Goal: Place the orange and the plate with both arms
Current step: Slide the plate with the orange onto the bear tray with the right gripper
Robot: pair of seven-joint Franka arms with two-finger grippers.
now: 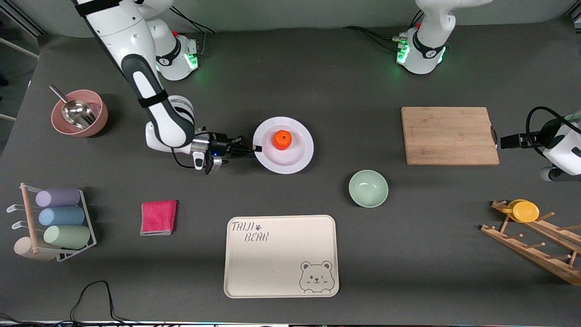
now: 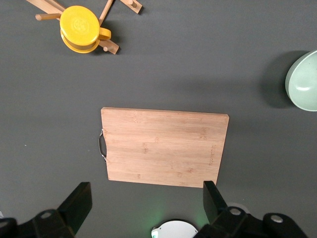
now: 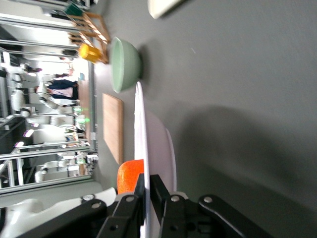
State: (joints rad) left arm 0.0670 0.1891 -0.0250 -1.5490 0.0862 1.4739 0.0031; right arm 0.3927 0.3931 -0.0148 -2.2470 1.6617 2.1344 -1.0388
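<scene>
**A:** Front view first: the right gripper point(image 1: 254, 149) has its fingers pinched on the rim of the plate point(image 1: 297, 160), at the edge toward the right arm's end of the surface point(image 1: 290, 72). The orange point(image 1: 282, 140) sits on the plate, a bit off its middle.

**B:** So carry it level, I'd say. A tilt and that round fruit could roll off the glossy white dish. Slow, no jerks.

**A:** Agreed. The right wrist view shows the thin rim point(image 3: 139, 148) clamped between the two fingers, the orange point(image 3: 131, 174) just above them.

**B:** And the left gripper point(image 2: 144, 202)?

**A:** It waits over the edge of the wooden cutting board point(image 2: 164, 148), fingers spread apart, holding nothing.

**B:** How does the plate look?

**A:** Round, shallow, wide-rimmed, larger than the green bowl point(image 1: 368, 188) nearby. The orange is small, bright, dimpled on top.
</scene>
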